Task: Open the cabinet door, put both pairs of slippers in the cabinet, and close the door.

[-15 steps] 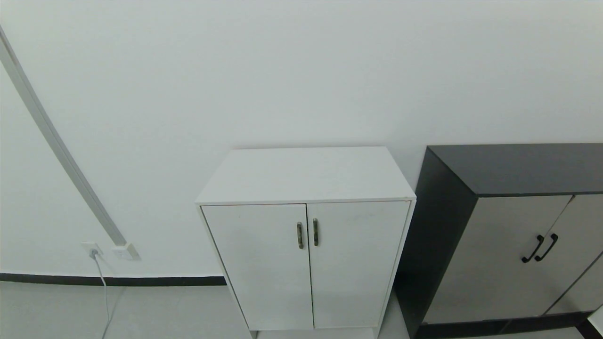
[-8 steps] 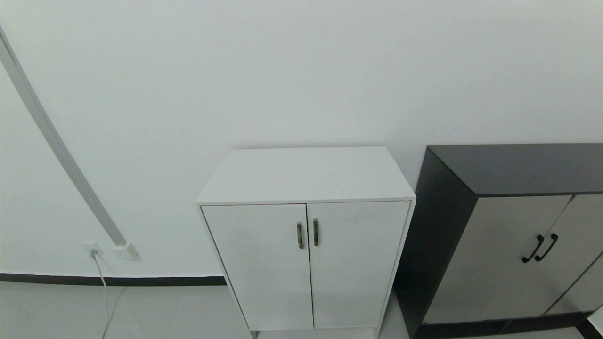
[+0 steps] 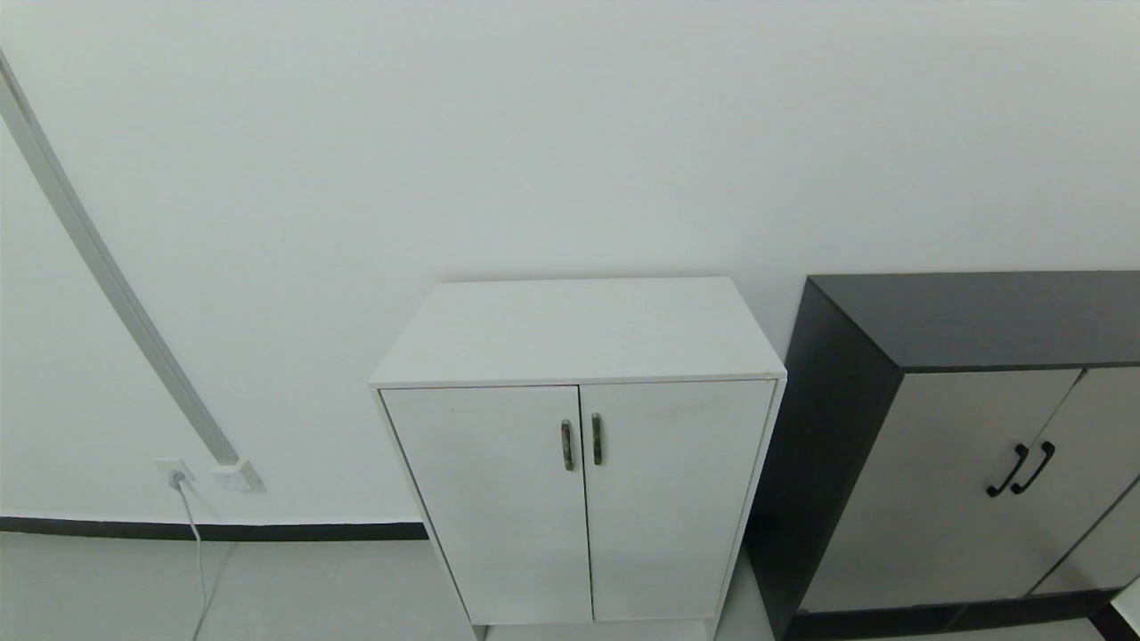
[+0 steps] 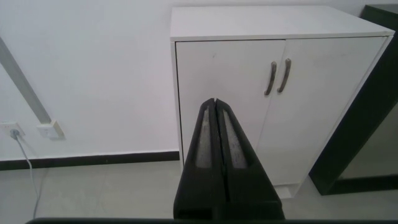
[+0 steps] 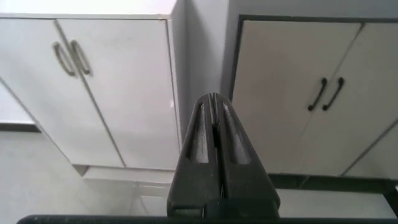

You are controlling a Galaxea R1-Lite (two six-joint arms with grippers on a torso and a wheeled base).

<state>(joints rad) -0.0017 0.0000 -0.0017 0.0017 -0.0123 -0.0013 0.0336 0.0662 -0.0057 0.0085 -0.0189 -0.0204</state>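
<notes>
A plain white wall (image 3: 570, 133) meets a pale grey floor (image 3: 312, 592) along a dark skirting strip (image 3: 214, 531). A grey cable duct (image 3: 107, 267) slants down toward a wall socket (image 3: 172, 470), from which a cord (image 3: 198, 561) hangs. On the right stands a black cabinet (image 3: 980, 320) with pale doors and curved black handles (image 3: 1021, 469).

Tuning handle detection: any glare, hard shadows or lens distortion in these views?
Head view: light is even with no hard shadows; the wall conduit bows, so there is wide-angle distortion toward the edge; the dark cabinet doors are glossy, with reflections. Left wrist view: white cabinet evenly lit, handles free of glare. Right wrist view: the white cabinet's side is in soft shade.
</notes>
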